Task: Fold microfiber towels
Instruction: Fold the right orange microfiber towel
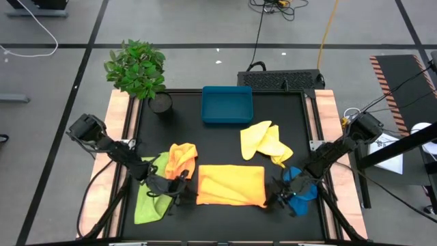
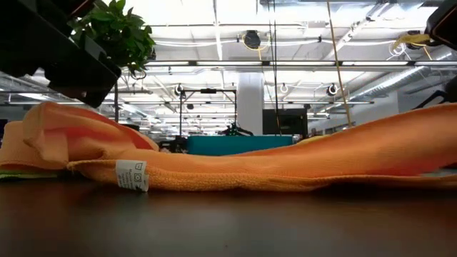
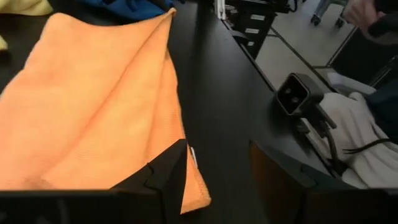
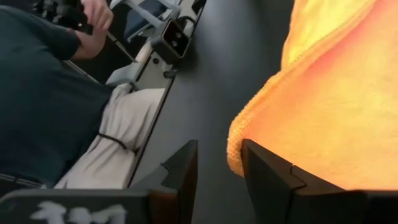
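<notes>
The golden yellow towel (image 1: pixel 231 184) lies folded flat on the black table, its white tag (image 2: pixel 132 175) at the near edge. My left gripper (image 1: pixel 179 193) stands open at the towel's near left corner (image 3: pixel 194 198). My right gripper (image 1: pixel 280 196) stands open at its near right corner (image 4: pixel 235 155). The orange towel (image 1: pixel 181 158) and the lime green towel (image 1: pixel 150 198) lie bunched to the left. The pale yellow towel (image 1: pixel 265 141) lies crumpled at the right, and the blue towel (image 1: pixel 302 189) lies under my right arm. My left gripper has one finger (image 3: pixel 166 177) over the golden yellow towel's near left corner, which lies flat on the table; whether it touches the cloth I cannot tell. My right gripper has the towel's near right corner (image 4: pixel 236 163) between its open fingers, close to one finger (image 4: pixel 267 177); touching or not, I cannot tell.
A teal tray (image 1: pixel 227 104) stands at the table's far middle and a potted plant (image 1: pixel 136 68) at the far left corner. A small camera (image 3: pixel 297 94) sits at the table's near edge. A person (image 4: pixel 43 106) stands beyond that edge.
</notes>
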